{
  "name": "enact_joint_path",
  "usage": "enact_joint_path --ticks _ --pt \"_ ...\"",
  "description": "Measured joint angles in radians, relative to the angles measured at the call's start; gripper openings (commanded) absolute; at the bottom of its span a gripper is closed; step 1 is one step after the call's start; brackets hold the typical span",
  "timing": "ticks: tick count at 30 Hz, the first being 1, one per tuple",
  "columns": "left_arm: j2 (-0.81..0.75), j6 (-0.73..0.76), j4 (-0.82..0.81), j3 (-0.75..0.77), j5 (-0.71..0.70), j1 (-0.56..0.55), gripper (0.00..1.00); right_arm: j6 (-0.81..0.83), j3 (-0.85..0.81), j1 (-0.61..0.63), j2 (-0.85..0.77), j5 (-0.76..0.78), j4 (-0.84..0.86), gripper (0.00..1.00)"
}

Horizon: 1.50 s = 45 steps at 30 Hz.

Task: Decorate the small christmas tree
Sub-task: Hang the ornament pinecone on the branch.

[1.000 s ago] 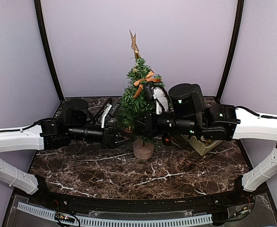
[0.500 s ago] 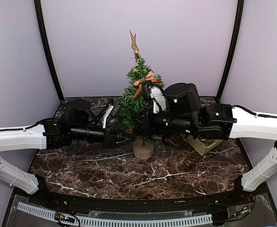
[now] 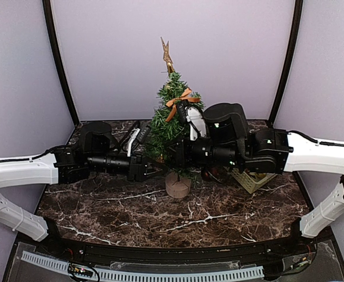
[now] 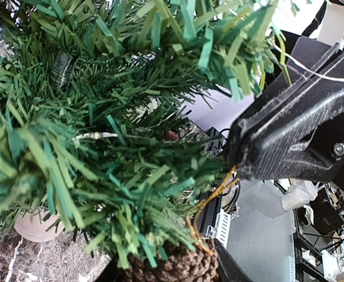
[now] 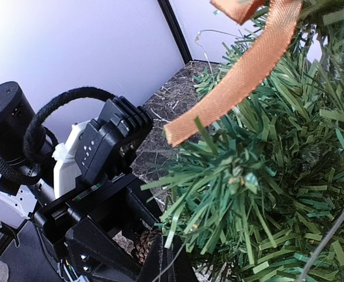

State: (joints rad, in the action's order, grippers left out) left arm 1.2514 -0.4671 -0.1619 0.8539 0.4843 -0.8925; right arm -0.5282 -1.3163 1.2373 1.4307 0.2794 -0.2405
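Note:
The small christmas tree (image 3: 170, 120) stands mid-table on its pale stump base (image 3: 177, 185), with a gold star (image 3: 167, 54) on top and an orange ribbon bow (image 3: 181, 100). My left gripper (image 3: 153, 170) reaches into the lower branches from the left and is shut on a brown pine cone (image 4: 177, 265). A gold string loop (image 4: 217, 197) rises from the cone to my right gripper (image 4: 237, 161), which is shut on it. In the right wrist view the right gripper (image 5: 173, 261) is closed beside the pine cone (image 5: 141, 244), under green needles and the ribbon (image 5: 242, 76).
A woven basket (image 3: 249, 177) sits on the marble table (image 3: 160, 217) under the right arm, with a dark red ball (image 3: 207, 174) beside the tree's base. Both arms cross low in front of the tree. Lavender walls close in the back and sides.
The right arm has shifted a little left, closer into the tree. The left arm has moved slightly to the right. Both grips are unchanged.

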Motion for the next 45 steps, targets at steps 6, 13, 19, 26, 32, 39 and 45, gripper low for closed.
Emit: enact_joint_path --ticks 6,13,19,26,32,39,45 --pt "0.016 -0.01 -0.013 0.01 0.014 0.007 0.39 0.0 -0.003 0.0 0.005 0.011 -0.003 0.0" --pt "0.025 -0.02 -0.025 0.01 0.028 0.013 0.4 -0.001 -0.013 0.0 0.012 0.015 -0.014 0.0" --pt "0.032 -0.032 -0.032 0.01 0.038 0.016 0.39 -0.004 -0.013 0.0 0.013 0.031 -0.032 0.0" --pt "0.049 -0.043 -0.052 0.01 0.056 0.019 0.39 -0.006 -0.013 0.0 0.013 0.041 -0.052 0.0" --pt "0.063 -0.049 -0.069 0.01 0.073 0.019 0.39 -0.008 -0.013 0.0 0.013 0.053 -0.054 0.0" --pt "0.075 -0.056 -0.076 0.01 0.082 0.019 0.39 -0.009 -0.013 0.0 0.013 0.058 -0.056 0.0" --pt "0.082 -0.061 -0.077 0.01 0.085 0.02 0.39 -0.01 -0.013 0.0 0.013 0.064 -0.06 0.0"
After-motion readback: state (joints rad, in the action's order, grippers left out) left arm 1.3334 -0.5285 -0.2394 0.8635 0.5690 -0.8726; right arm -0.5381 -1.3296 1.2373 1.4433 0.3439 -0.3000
